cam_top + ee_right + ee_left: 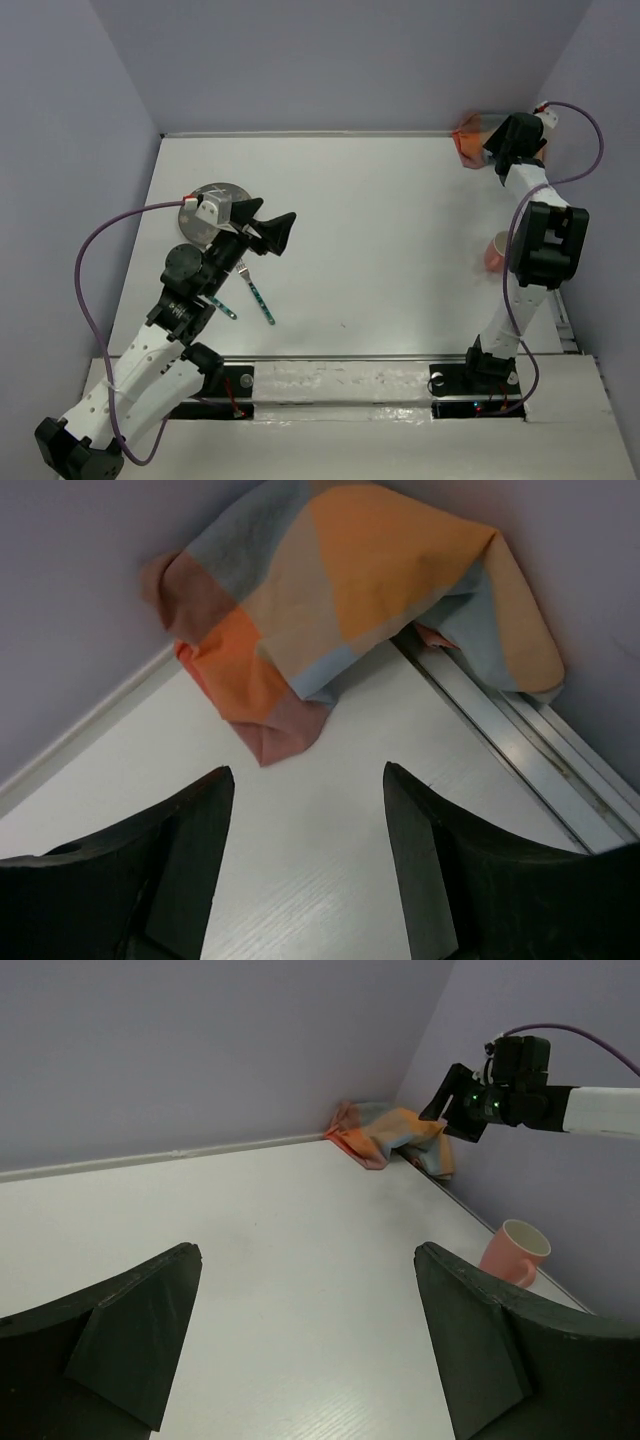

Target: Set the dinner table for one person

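The left gripper (305,1252) is held with its jaws spread wide and nothing between them, only bare tabletop being seen in the gap. It is raised over the left part of the dinner table (380,240), the large plain white rectangular top on which everything else rests. Just behind it, partly hidden by the left arm, a round grey metal plate (222,192) is seen, and near the arm's forward side two teal-handled pieces of cutlery (260,300) are laid on the white surface, close together but apart. The right gripper (307,772) is held partly open and empty, its dark fingers (440,880) pointed at the far right corner. Just beyond the fingertips, not touched by them, an orange-and-blue checkered cloth (380,580) is bunched against both walls, with one fold draped over the table's metal edge rail (520,745). A pink ceramic mug (512,1252) is stood upright at the right edge, beside the right arm.
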Tool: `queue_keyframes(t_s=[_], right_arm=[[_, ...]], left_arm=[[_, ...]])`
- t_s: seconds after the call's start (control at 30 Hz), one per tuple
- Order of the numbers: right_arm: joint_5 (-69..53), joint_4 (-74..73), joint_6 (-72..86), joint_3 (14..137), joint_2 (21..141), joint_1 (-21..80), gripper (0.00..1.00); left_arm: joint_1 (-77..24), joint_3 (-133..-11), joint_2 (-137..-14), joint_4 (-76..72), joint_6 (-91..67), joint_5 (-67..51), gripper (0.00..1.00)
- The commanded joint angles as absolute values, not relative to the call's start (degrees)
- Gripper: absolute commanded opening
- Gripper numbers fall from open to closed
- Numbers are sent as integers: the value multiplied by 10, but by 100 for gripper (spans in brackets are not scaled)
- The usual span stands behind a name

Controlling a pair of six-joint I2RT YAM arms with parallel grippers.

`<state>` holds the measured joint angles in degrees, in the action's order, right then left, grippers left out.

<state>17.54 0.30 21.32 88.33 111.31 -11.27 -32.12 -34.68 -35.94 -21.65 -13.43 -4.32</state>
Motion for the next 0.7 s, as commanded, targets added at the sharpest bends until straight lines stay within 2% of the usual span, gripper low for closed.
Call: queue_keyframes(t_s=[0.0,0.07,0.17,0.27,0.47,0.57,0.63,0.67], right_arm=[[135,14,263,970,1183,-141,75],[128,17,284,997,1231,-147,81],[101,27,320,1049,1291,-153,84],[95,27,334,1109,1333,-153,84],[92,25,376,1183,1427,-153,79],[90,25,398,1201,1456,-153,70],[78,25,405,1215,1468,-153,52],[71,25,405,1219,1475,-153,38]], left_arm=[[-318,-359,-359,-257,-123,-40,99],[-318,-357,-359,-258,-121,-42,99],[-318,-353,-360,-265,-117,-46,99],[-318,-354,-370,-264,-113,-26,99],[-318,-362,-392,-257,-101,0,99],[-317,-366,-403,-253,-95,20,99],[-317,-369,-413,-250,-96,22,99],[-317,-373,-416,-249,-96,22,99]])
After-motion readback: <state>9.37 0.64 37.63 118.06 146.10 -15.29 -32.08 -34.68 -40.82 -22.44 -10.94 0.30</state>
